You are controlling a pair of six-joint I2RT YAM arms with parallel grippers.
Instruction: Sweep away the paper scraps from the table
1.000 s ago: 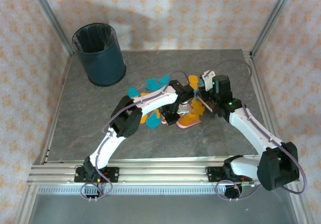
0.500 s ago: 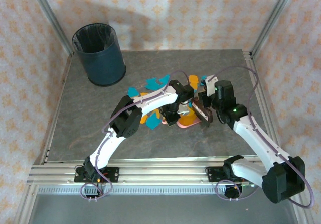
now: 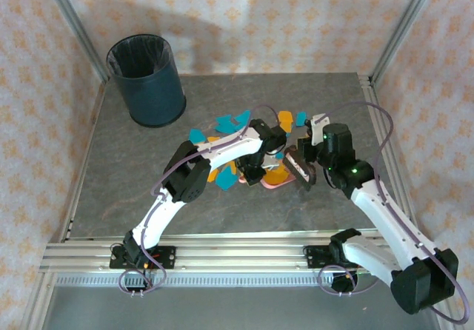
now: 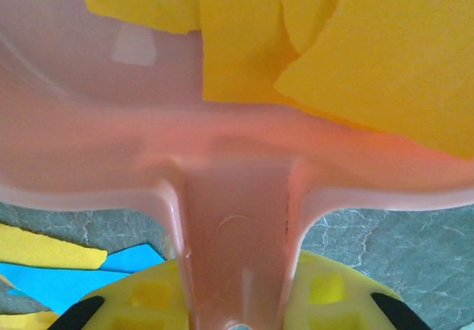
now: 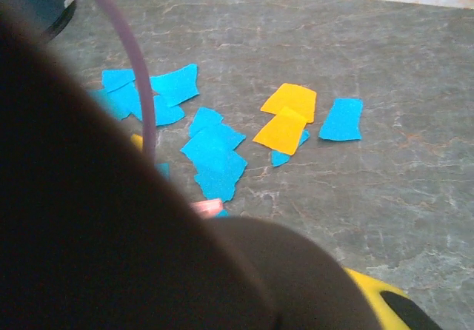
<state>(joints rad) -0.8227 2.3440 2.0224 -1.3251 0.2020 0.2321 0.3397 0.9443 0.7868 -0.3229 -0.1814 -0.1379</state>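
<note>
Left gripper (image 4: 237, 311) clamped on the handle of the pink dustpan (image 4: 111, 123), orange pieces lying inside. Right gripper (image 3: 309, 161) pinched shut on a dark brush (image 3: 298, 167), just right of the pan mouth. Loose paper scraps (image 5: 215, 156) on the table (image 3: 133, 189), beyond the brush toward the far left. Likely next: a sweep drawn back toward the pan.

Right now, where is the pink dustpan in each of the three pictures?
Top external: table centre, the pink dustpan pokes out beneath the left arm.
Left wrist: across the upper picture, its handle running down into the left tool.
Right wrist: probably its edge, small and pink, bottom centre-left.
Shared landmark: the mottled grey table.
</note>
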